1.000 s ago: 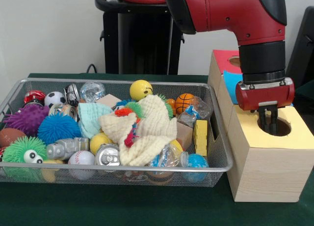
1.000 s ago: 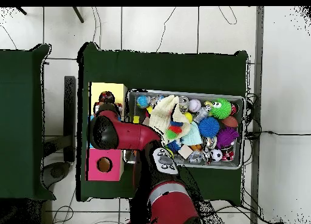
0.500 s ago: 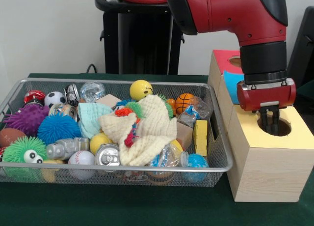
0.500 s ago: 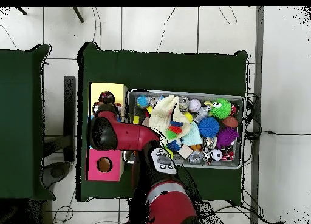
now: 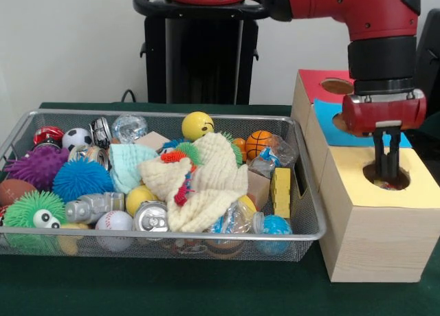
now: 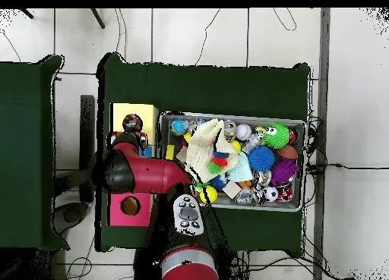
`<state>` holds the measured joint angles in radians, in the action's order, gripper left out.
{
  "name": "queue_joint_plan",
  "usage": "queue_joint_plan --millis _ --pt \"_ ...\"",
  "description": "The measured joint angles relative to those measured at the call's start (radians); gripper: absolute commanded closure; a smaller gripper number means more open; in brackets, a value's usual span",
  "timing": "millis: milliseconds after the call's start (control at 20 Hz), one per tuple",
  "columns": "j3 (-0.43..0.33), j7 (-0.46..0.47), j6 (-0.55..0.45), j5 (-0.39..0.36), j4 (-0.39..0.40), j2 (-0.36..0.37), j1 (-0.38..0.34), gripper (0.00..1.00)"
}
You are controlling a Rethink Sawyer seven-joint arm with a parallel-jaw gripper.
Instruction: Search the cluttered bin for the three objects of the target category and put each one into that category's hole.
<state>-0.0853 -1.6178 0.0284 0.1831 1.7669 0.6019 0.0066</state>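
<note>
Rising since a second ago, my gripper (image 5: 389,173) hangs above the hole (image 5: 386,178) near the worktop's corner, jaws nearly together, holding nothing; something spotted shows inside. Next, I should lift straight clear before returning to the bin (image 5: 300,223).

The table (image 5: 172,288) wore a dark green cloth. Directly on it sat the bin (image 5: 302,223), a silver wire-mesh basket, and just beside the basket a row of three pale wooden boxes: the yellow-topped box (image 5: 375,237) nearest the front camera, the blue-topped box (image 5: 323,117) behind it, then the red-topped box (image 5: 313,82), each touching the next
</note>
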Motion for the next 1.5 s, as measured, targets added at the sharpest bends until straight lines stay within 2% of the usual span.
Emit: queue_joint_plan --millis 300,500,1350,1500 --pt "0.047 0.0 -0.089 0.015 0.0 0.046 0.038 1.0" --pt "0.087 0.0 -0.184 0.018 0.0 0.087 0.067 1.0" --pt "0.248 0.0 -0.477 0.015 -0.015 0.227 0.106 1.0" --pt "0.264 0.0 -0.502 0.015 -0.015 0.246 0.103 1.0"
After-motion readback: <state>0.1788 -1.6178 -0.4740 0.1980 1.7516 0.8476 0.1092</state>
